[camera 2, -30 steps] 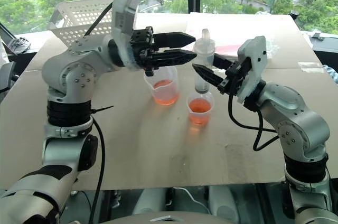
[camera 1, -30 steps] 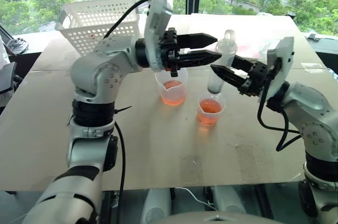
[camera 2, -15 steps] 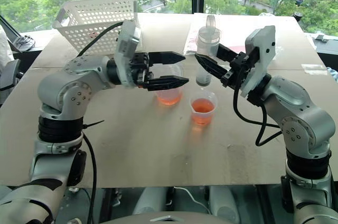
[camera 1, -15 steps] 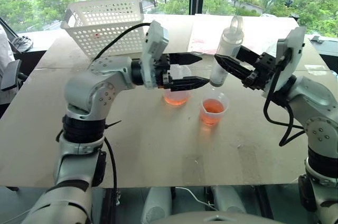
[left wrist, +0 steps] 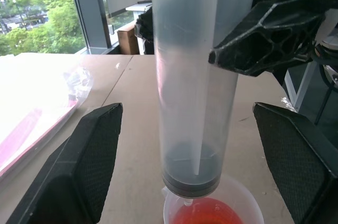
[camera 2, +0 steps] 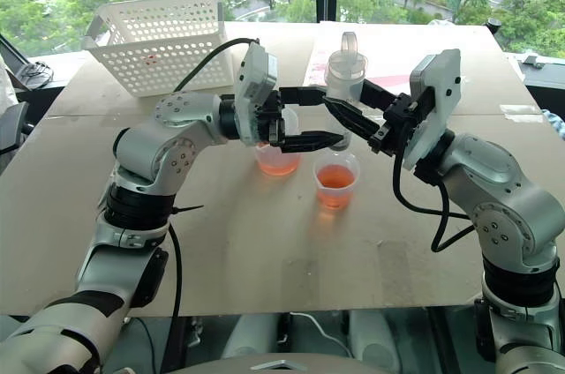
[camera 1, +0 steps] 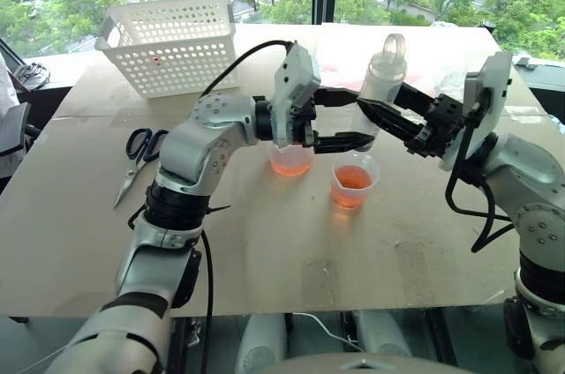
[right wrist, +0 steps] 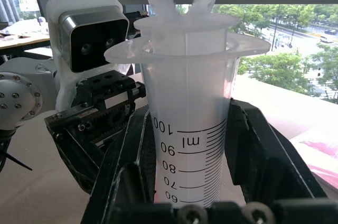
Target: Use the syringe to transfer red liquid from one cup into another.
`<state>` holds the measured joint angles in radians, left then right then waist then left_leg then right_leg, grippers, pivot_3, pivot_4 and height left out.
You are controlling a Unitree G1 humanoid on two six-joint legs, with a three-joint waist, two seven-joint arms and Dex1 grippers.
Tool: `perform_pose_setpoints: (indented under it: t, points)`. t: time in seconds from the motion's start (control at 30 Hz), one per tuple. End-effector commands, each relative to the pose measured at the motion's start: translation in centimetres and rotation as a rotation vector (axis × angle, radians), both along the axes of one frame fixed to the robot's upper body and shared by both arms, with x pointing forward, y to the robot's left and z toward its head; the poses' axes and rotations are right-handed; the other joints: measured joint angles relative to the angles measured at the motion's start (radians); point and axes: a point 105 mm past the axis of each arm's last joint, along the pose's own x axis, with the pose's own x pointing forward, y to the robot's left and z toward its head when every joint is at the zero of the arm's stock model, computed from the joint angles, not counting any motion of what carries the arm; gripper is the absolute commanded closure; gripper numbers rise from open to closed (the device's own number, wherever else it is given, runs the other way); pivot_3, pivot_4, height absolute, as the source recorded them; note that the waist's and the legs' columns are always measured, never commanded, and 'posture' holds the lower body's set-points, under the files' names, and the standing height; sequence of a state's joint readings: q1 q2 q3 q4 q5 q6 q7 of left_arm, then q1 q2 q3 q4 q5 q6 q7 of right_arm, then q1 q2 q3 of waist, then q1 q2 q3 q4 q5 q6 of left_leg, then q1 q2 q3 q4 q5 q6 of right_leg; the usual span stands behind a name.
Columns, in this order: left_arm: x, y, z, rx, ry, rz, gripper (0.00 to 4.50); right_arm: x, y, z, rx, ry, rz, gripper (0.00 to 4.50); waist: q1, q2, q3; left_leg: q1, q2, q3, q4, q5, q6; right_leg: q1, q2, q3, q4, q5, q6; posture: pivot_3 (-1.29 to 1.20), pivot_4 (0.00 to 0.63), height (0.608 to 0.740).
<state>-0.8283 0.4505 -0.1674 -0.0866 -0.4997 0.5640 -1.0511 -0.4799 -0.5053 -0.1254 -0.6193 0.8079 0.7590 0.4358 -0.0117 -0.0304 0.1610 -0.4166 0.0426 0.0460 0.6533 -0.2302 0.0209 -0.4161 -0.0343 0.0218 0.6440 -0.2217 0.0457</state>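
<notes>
the right pincer point(camera 1: 381, 115) is clenched on the upright syringe point(camera 1: 380, 83), its tip just above the small clear cup point(camera 1: 355, 180) of red liquid point(camera 1: 353, 179) near the counter point(camera 1: 265, 242) centre, while the left pincer point(camera 1: 346, 118), fingers spread, flanks the barrel without touching, the spouted beaker point(camera 1: 291, 159) just behind it.

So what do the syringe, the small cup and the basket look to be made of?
Syringe: likely frosted, translucent plastic; the background shows hazily through the barrel, and black graduation marks are printed on it. Small cup: clear, thin plastic by its look; the red liquid shows through the wall. Basket: white, matte, probably moulded plastic, with regular perforated walls.
</notes>
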Motion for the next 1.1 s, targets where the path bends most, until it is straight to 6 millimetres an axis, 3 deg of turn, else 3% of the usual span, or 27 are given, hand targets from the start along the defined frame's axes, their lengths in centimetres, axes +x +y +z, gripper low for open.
perform_pose_setpoints:
  t: [0.03,0.13,0.23,0.53,0.73,0.83,1.1]
  points:
    - [-0.2,0.0,1.0,-0.017,-0.06,-0.013,0.49,-0.9,-0.1,1.4,0.009,-0.064,-0.002,3.11,0.0,0.0,0.0,0.0,0.0,0.0,0.0,0.0,0.0,0.0,0.0,0.0,0.0,0.0,0.0,0.0,0.15,0.74]
    - [-0.4,0.3,1.3,-0.048,-0.053,-0.015,0.49,-1.0,-0.5,2.1,0.037,-0.068,-0.009,3.11,0.0,0.0,0.0,0.0,0.0,0.0,0.0,0.0,0.0,0.0,0.0,0.0,0.0,0.0,0.0,0.0,0.15,0.74]
    - [-1.1,1.2,1.8,-0.082,-0.046,-0.022,0.49,-0.8,-2.3,3.4,0.078,-0.054,-0.053,3.11,0.0,0.0,0.0,0.0,0.0,0.0,0.0,0.0,0.0,0.0,0.0,0.0,0.0,0.0,0.0,0.0,0.15,0.74]
    - [-4.3,3.9,1.7,-0.147,-0.002,0.034,0.49,-0.8,-11.3,2.8,-0.122,0.346,-0.248,3.11,0.001,0.0,0.0,0.0,0.0,0.0,-0.001,0.0,0.0,0.001,-0.001,0.001,-0.002,0.0,0.0,0.0,0.15,0.74]
    - [-6.9,5.9,-0.3,-0.1,0.068,0.086,0.49,0.4,-14.9,-1.4,-0.211,0.624,-0.352,3.11,-0.005,0.0,0.0,0.002,0.001,0.001,-0.001,0.0,0.0,0.001,0.0,0.003,-0.001,0.0,0.0,0.0,0.15,0.74]
    - [-8.5,6.8,-1.1,-0.068,0.089,0.098,0.49,1.4,-15.5,-5.2,-0.29,0.767,-0.388,3.11,-0.005,0.0,0.0,0.002,0.001,0.001,0.0,0.0,0.0,0.001,0.0,0.002,-0.001,-0.002,0.0,0.0,0.15,0.74]
    - [-10.9,7.1,-2.4,0.005,0.105,0.104,0.49,5.2,-16.0,-11.2,-0.44,0.942,-0.446,3.11,-0.002,0.001,0.0,0.002,0.001,0.002,0.0,0.0,0.0,0.0,0.0,0.004,-0.001,-0.003,-0.002,0.0,0.15,0.74]
